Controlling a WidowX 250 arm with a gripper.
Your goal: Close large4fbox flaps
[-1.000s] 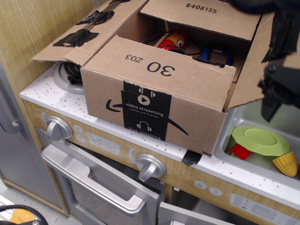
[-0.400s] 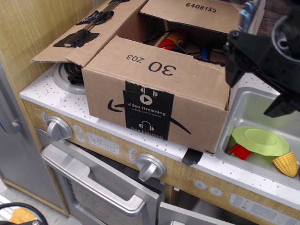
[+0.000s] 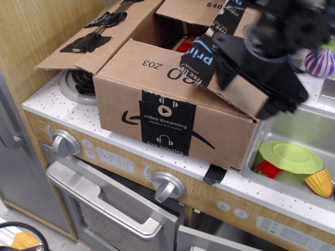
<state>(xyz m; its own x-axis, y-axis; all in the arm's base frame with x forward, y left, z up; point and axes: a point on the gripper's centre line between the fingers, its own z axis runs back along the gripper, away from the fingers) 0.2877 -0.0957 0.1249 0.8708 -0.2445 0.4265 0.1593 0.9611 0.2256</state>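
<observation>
The large4fbox (image 3: 167, 120) stands on the toy kitchen counter, with its smile logo and "video streaming" tape facing me. Its left flap (image 3: 99, 36) lies spread outward with black tape strips on it. The near flap (image 3: 146, 65), printed "Z03", is folded in over the opening. The far flap (image 3: 191, 9) leans in at the top. The right flap (image 3: 209, 52), with black printed tape, is tilted down over the box. My black gripper (image 3: 267, 57) is blurred and presses on that right flap from above and the right. Its jaws cannot be made out. A red object shows inside the box.
A sink (image 3: 314, 128) to the right of the box holds a green plate (image 3: 290, 157), a toy corn cob (image 3: 319, 183) and a red piece. A purple striped ball (image 3: 319, 63) sits behind it. A burner (image 3: 76, 83) lies under the left flap. Oven knobs and a handle are below.
My gripper has swung left from beside the box to over its right side. The right flap has come from standing open to tilted down over the opening, covering the blue item.
</observation>
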